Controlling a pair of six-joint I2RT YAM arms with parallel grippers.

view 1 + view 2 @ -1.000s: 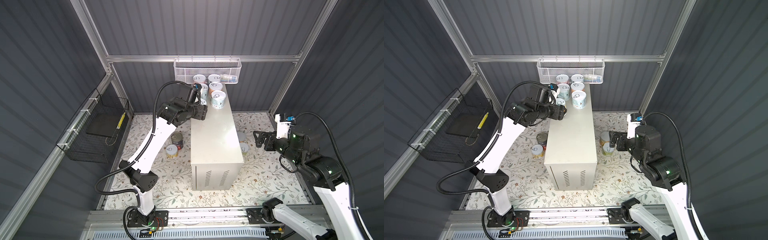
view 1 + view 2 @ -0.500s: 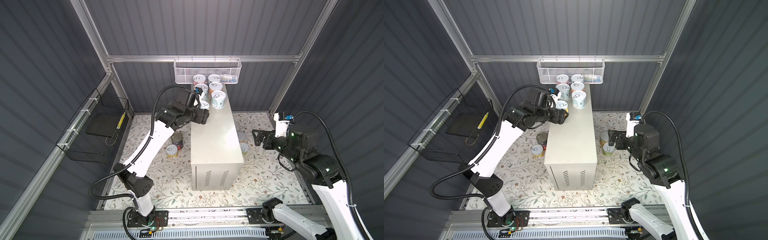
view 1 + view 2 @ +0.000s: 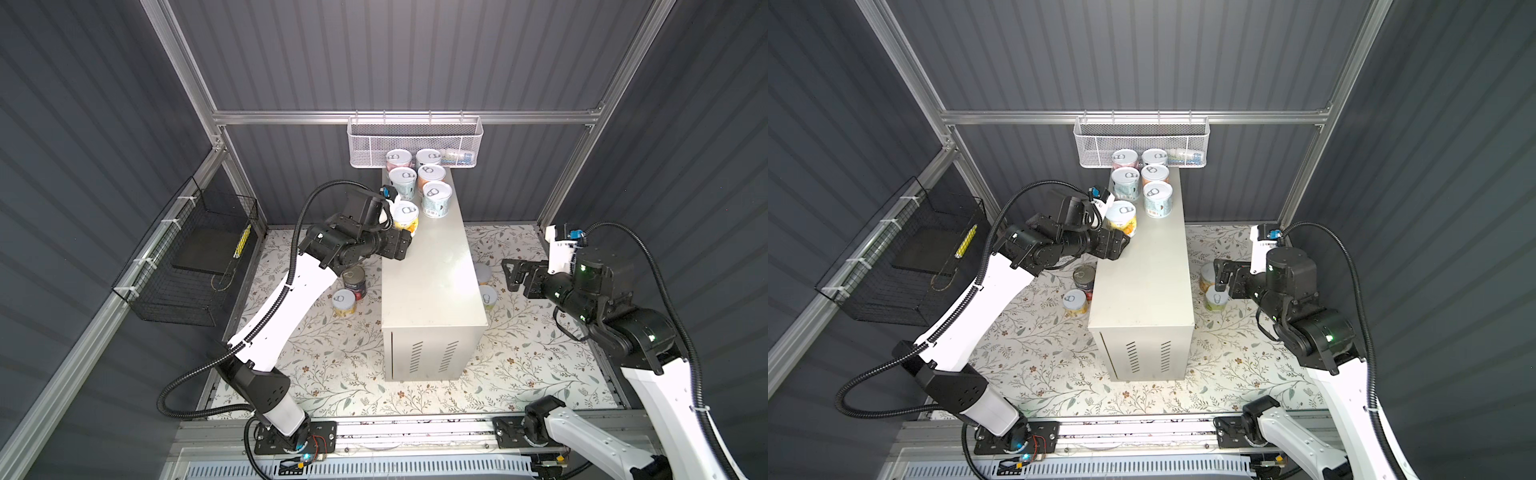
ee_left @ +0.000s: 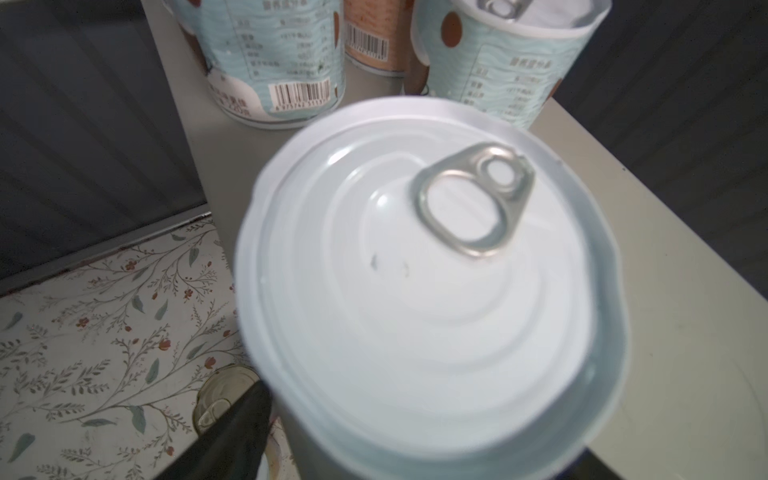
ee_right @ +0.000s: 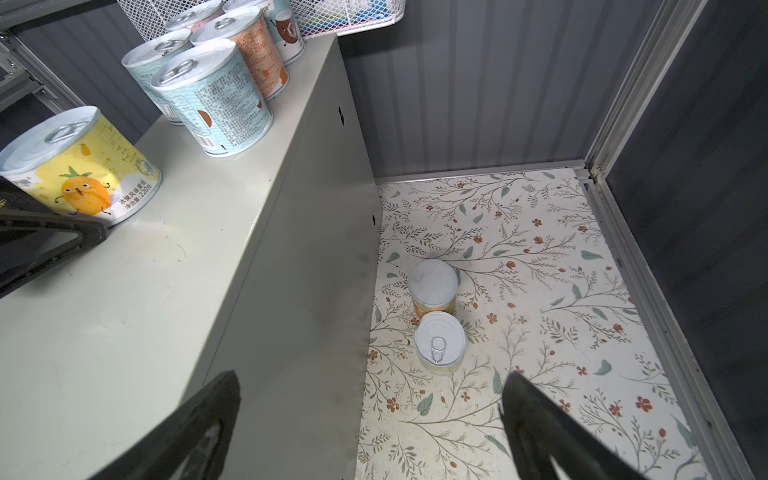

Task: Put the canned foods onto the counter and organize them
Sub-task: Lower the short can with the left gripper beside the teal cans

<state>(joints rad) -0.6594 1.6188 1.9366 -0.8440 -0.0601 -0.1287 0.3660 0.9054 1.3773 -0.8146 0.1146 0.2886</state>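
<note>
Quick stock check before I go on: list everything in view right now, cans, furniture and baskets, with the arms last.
counter: 1, cream, centre of floor
back cans: 5, pink, blue and orange labels, clustered at counter's far end
yellow can: 1, upright on counter's left edge
tomato can: 1, dark, floor left of counter
floor cans: 3, silver-topped; one by tomato can, two right of counter
white basket: 1, on back rail
black basket: 1, on left wall
mat: 1, floral, covering floor
left gripper: black, fingers either side of yellow can, grip unclear
right gripper: black, open, empty, right of counter
</note>
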